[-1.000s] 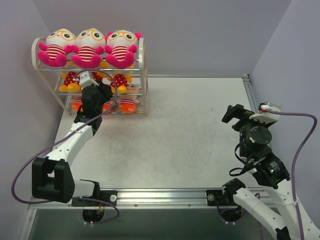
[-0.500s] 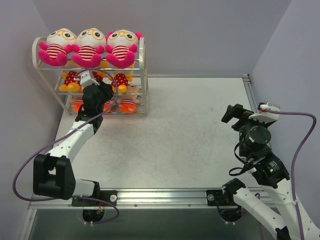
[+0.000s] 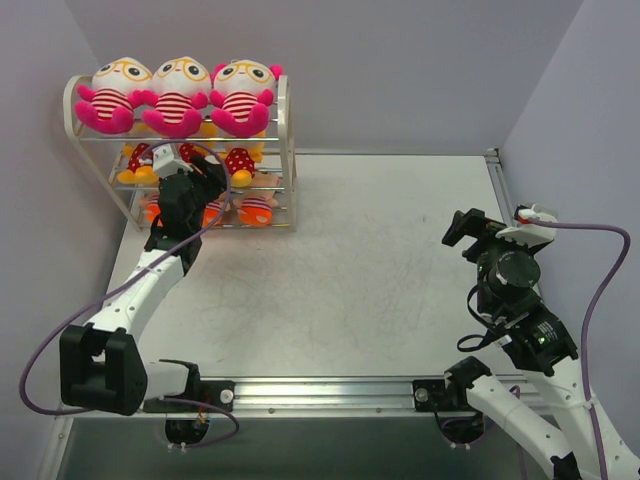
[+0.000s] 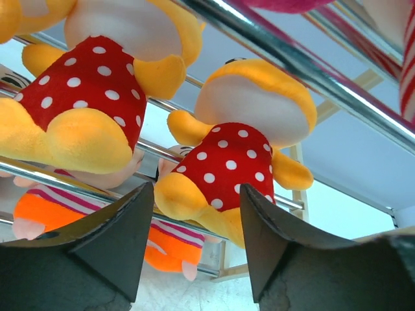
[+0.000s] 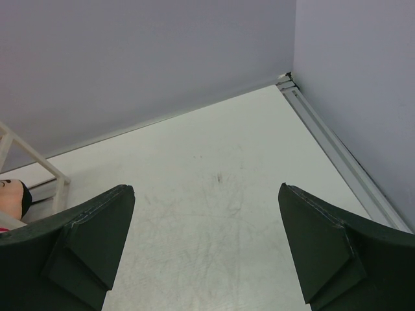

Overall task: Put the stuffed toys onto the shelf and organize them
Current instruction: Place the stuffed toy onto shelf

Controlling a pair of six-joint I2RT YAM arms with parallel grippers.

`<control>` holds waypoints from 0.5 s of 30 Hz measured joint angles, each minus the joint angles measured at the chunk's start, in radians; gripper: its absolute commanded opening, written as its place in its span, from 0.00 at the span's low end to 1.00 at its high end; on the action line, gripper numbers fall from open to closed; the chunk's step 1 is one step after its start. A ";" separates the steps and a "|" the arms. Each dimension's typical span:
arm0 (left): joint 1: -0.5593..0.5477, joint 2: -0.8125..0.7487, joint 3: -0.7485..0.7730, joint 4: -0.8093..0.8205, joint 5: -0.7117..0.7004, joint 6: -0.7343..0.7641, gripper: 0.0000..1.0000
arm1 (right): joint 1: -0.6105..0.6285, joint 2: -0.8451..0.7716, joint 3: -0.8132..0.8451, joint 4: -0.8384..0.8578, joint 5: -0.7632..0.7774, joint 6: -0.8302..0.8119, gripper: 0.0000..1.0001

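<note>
Grey table point(image 3: 350, 270) — stuffed toys point(image 3: 178, 95) on shelf point(image 3: 284, 130).

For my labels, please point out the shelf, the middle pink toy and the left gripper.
shelf point(image 3: 288, 170): top view, right side frame.
middle pink toy point(image 3: 182, 72): top view, white face.
left gripper point(image 4: 194, 193): left wrist view, midway between its fingertips.

soft, even light fills my overhead view; the table point(image 3: 350, 270) reads pale and bright, carrying only faint, soft-edged shadows. from the left wrist, a white streak of glare runs along the nearest rod of the shelf point(image 4: 285, 55), blurred at such close range, while the dotted toys point(image 4: 224, 162) look sharp and vivid. the left fingers point(image 4: 110, 253) and right fingers point(image 5: 84, 249) show as near-black shapes with little detail.
</note>
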State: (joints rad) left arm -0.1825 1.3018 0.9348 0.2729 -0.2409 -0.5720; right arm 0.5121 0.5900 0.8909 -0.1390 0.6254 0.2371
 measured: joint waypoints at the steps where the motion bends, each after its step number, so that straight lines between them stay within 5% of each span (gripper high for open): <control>1: 0.000 -0.013 -0.007 0.000 -0.002 -0.002 0.68 | 0.000 0.000 0.000 0.000 0.000 0.000 1.00; 9: 0.000 -0.173 -0.101 -0.055 -0.011 -0.030 0.87 | 0.000 0.000 0.000 -0.001 0.000 0.000 0.99; 15: 0.000 -0.409 -0.119 -0.262 -0.018 0.000 0.97 | 0.000 0.008 0.023 -0.027 -0.002 0.000 0.99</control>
State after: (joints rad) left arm -0.1825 0.8928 0.8162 0.0113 -0.2592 -0.5724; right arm 0.5121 0.5983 0.9142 -0.1658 0.6239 0.2371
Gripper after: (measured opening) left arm 0.965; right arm 0.994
